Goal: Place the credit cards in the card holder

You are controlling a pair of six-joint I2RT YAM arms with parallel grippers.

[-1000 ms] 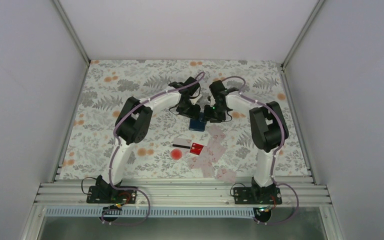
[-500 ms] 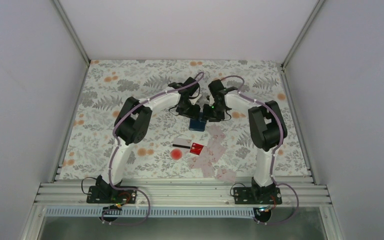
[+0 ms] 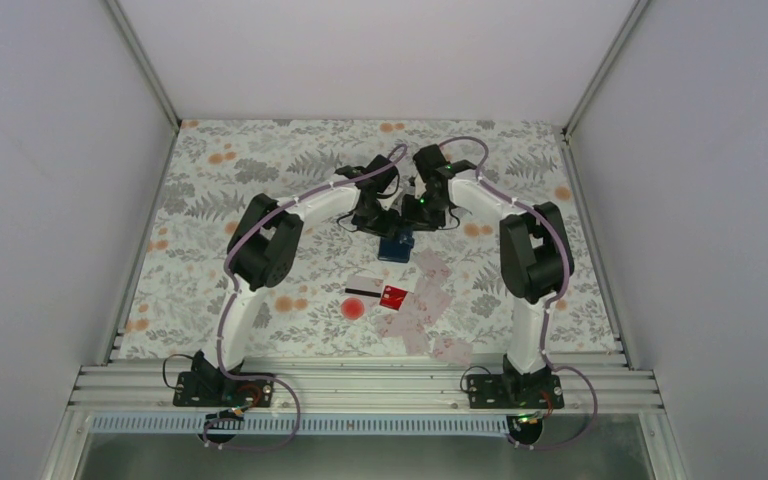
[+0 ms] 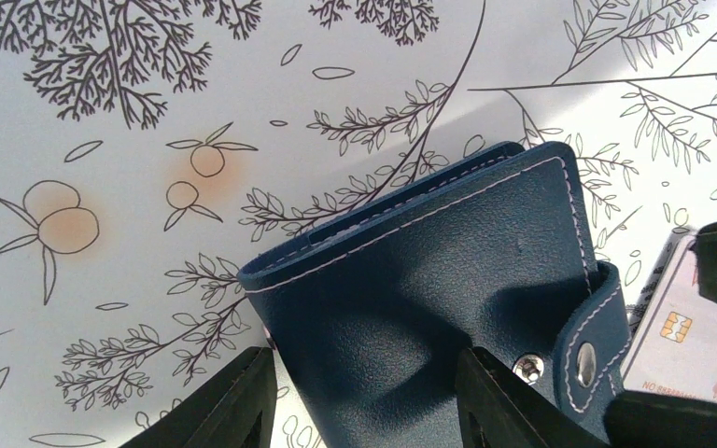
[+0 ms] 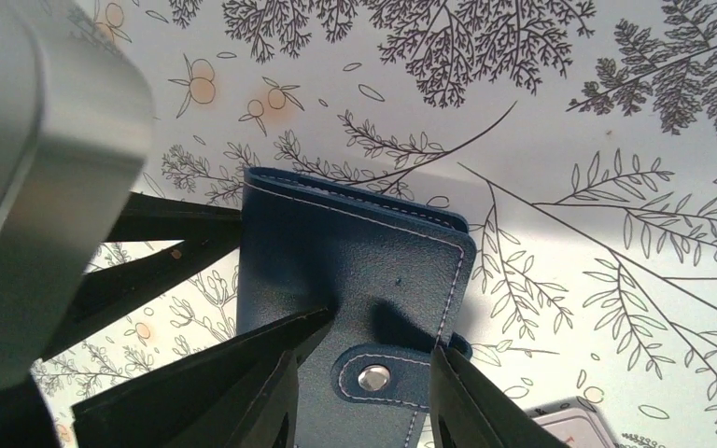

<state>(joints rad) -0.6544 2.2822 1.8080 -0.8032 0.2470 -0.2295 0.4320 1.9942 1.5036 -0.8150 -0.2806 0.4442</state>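
Navy blue stitched leatherette card holder sits right between both claws, folded shut as far as I can see. Left claw: fingers part open over the holder's near edge and the cover dimples beside them, but I don't read it as gripping. Right claw: fingers straddle the silver-studded snap tab; can't tell if they pinch it or just bracket it.

Holder's long axis runs straight ahead of the right claw's fingertips, tab end nearest them. From the left claw it spreads ahead and off to the right. Next move hinges on that tab. I'd call it the right claw's job, with the left just anchoring.

Loose cards lie behind both claws, toward the bases: small red plastic card, white card with a black stripe, loose fan of pale pink cards. Pale ones look closer to the right arm.

One pale card with a gold chip shows just right of the left claw, past the tab. Its small print starts "NO", rest unreadable. No brand legible on the holder.
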